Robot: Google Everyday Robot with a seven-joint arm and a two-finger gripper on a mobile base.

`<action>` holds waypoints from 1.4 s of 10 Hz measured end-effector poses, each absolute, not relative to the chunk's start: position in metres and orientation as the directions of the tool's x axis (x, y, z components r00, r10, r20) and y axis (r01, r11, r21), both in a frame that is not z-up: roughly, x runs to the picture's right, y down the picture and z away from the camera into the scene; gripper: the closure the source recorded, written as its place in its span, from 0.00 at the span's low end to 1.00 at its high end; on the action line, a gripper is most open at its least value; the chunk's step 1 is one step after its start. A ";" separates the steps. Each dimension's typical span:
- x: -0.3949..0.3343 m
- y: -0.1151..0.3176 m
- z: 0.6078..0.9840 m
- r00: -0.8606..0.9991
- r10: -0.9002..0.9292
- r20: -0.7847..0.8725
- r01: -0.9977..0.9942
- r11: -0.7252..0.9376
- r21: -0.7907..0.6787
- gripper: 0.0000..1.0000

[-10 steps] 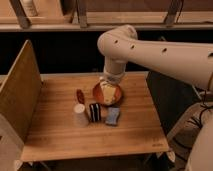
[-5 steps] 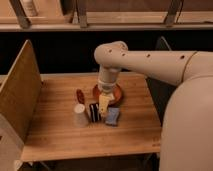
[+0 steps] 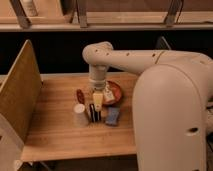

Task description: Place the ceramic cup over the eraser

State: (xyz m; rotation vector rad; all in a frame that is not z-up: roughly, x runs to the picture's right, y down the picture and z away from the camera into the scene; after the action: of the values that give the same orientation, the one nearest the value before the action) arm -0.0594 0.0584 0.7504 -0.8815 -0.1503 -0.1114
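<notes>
— Checking progress: cup (image 3: 79, 115) over eraser (image 3: 94, 114) yet?
— No. Cup's on counter (image 3: 55, 136), just left of eraser, untouched. End effector (image 3: 99, 102) hangs right above eraser, fingers apart, empty. Grab, lift & cover all left.

- The hand (image 3: 101, 99), fingers apart, hangs over the middle of the desk (image 3: 55, 135) and covers the top of the eraser (image 3: 94, 115).
- The reddish-brown dish (image 3: 117, 90), toward the desk's back edge, is partly hidden behind the hand.
- The robot's body (image 3: 170, 125) hides the desk's front right corner and is cut off by the picture's right and bottom edges.
- The dark red piece (image 3: 80, 95) is too small to make out.
</notes>
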 end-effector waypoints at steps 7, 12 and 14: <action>-0.083 0.057 0.760 0.967 -0.085 0.240 0.239 0.629 -0.740 0.20; -0.119 0.052 0.766 0.860 -0.447 0.246 0.491 0.590 -0.641 0.20; -0.156 0.060 0.771 0.809 -0.509 0.293 0.572 0.571 -0.589 0.20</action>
State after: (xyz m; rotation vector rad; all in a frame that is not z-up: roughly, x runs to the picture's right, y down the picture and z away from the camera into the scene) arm -0.1561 0.0598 0.7715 -0.7246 -0.0939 -0.6352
